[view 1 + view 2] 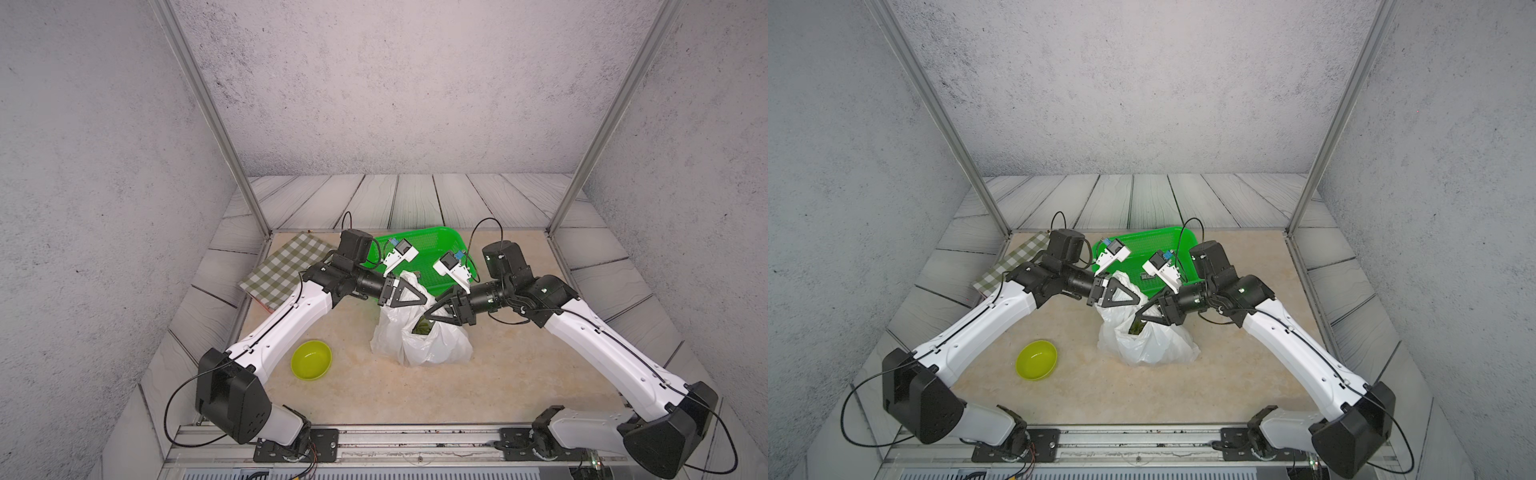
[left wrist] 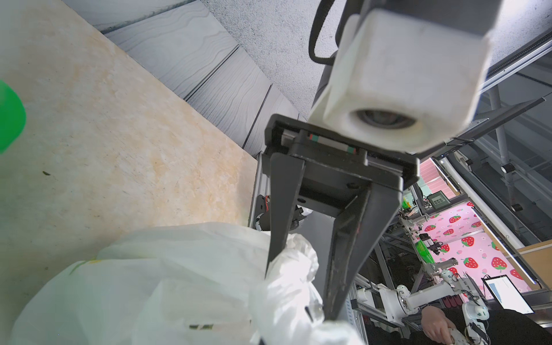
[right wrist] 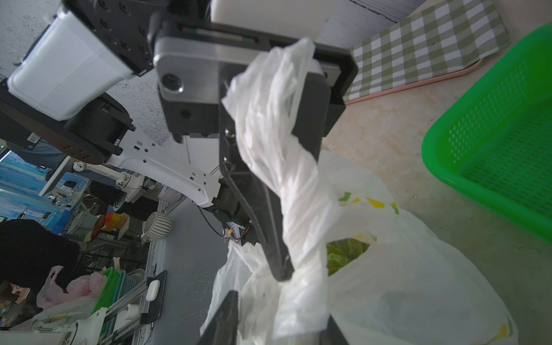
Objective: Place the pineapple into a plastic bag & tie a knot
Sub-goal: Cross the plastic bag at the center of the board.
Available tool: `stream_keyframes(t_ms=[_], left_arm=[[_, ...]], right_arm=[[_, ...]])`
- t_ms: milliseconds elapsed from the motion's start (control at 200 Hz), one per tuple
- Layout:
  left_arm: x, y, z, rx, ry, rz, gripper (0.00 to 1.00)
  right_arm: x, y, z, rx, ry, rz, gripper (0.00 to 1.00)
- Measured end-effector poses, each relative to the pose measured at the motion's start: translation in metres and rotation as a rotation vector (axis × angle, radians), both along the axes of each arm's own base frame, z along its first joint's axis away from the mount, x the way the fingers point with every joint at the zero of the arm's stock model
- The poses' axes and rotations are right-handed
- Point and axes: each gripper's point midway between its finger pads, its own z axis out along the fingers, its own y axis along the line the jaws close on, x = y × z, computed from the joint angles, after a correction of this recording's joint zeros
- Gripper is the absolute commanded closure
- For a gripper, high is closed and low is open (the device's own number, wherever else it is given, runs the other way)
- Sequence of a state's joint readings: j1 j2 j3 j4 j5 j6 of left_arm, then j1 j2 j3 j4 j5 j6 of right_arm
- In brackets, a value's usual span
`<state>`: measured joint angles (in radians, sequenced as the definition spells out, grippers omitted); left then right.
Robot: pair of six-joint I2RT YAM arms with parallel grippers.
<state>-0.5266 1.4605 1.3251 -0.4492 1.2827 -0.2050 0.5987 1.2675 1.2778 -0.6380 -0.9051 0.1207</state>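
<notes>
The plastic bag (image 1: 428, 345) (image 1: 1154, 345) stands mid-table, white with yellow and green print (image 3: 373, 203). The pineapple's green leaves (image 1: 423, 328) (image 3: 346, 251) show through its open mouth. My left gripper (image 1: 424, 300) (image 1: 1138, 300) is shut on a twisted white handle strip (image 3: 298, 185), which runs along its black finger (image 3: 263, 209). My right gripper (image 1: 430, 314) (image 3: 277, 313) meets it tip to tip above the bag, part open around a bunch of handle plastic (image 2: 292, 268). No knot is in view.
A green mesh basket (image 1: 428, 257) (image 3: 493, 134) stands right behind the bag and both wrists. A yellow-green bowl (image 1: 311, 359) sits front left of the bag. A green checked cloth (image 1: 286, 270) lies back left. Metal frame posts (image 1: 582, 178) rise at the back corners.
</notes>
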Motion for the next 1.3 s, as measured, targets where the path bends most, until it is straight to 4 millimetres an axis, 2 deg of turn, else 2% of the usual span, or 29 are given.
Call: stream_keyframes(t_ms=[205,410,530,610,701,816,1081,1301], left_arm=[[-0.001,0.001,-0.002,0.005,0.006,-0.002,1.00],[0.001,0.002,-0.005,0.017,0.009,0.007,1.00],[0.006,0.003,-0.010,0.041,0.012,0.036,1.00],[0.011,0.003,-0.014,0.056,0.007,0.059,0.92],[0.014,0.004,-0.018,0.068,0.005,0.080,0.77],[0.013,0.007,-0.021,0.077,-0.004,0.101,0.68],[0.008,0.014,-0.017,0.078,-0.034,0.145,0.65],[0.009,0.015,-0.026,0.099,-0.030,0.164,0.67]], right_arm=[[0.003,-0.001,-0.008,-0.021,0.006,-0.015,0.79],[0.012,0.001,-0.019,-0.055,0.021,-0.042,1.00],[0.021,0.004,-0.026,-0.077,0.037,-0.070,1.00],[0.028,0.005,-0.029,-0.084,0.046,-0.096,1.00],[0.036,0.006,-0.032,-0.091,0.055,-0.141,1.00],[0.045,0.007,-0.036,-0.097,0.068,-0.200,1.00],[0.065,0.007,-0.040,-0.085,0.073,-0.331,1.00],[0.073,0.009,-0.036,-0.029,0.103,-0.395,1.00]])
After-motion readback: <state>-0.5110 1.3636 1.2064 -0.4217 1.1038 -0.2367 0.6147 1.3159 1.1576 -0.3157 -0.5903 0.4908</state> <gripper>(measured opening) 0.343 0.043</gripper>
